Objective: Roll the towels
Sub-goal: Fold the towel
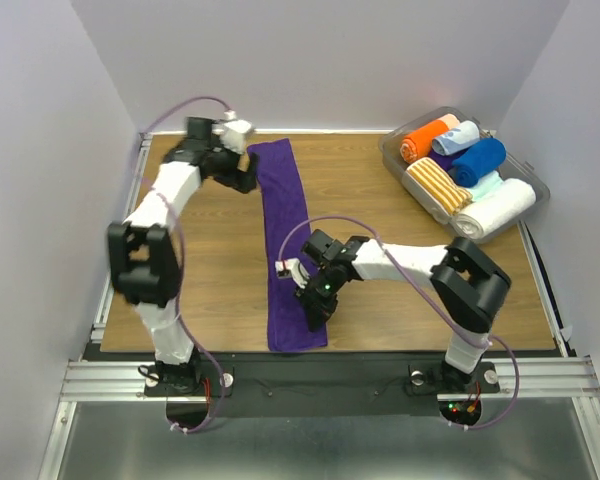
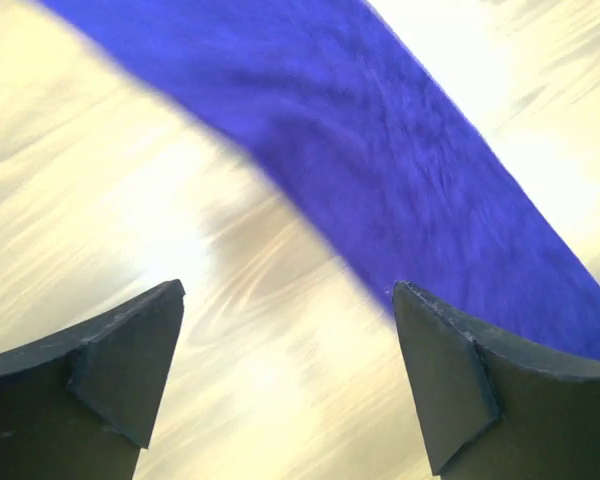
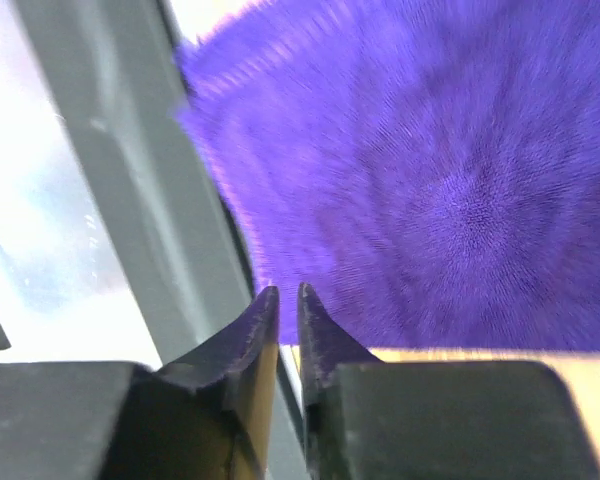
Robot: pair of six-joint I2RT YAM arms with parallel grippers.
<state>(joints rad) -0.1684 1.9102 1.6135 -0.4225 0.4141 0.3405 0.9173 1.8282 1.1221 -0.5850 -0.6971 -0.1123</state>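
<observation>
Fingers (image 2: 120,360) of the left gripper (image 2: 288,292) stand wide apart with nothing between them. In the overhead view this gripper (image 1: 242,176) sits in the upper left of the frame, just beside the left edge of the purple towel (image 1: 285,220) near its far end. Bare wood of the table (image 1: 215,285) runs from there to the left rim. The wrist view shows the towel's (image 2: 380,150) edge crossing diagonally, just past the right fingertip. The towel lies flat as one long narrow strip down the middle of the frame, its far end short of the back wall and its near end at the table's near edge. The right gripper (image 1: 313,318) is low over the strip's lower part. In its wrist view the right gripper's (image 3: 287,295) tips are all but together, with a thin slit between them and no cloth in it. They point at the towel's (image 3: 460,170) corner beside the grey rail (image 3: 130,200). More bare wood lies to the right. In the upper right, a clear bin (image 1: 392,152) at the table corner holds the rolled blue towel (image 1: 478,160) among orange, striped, pale and white rolls.
</observation>
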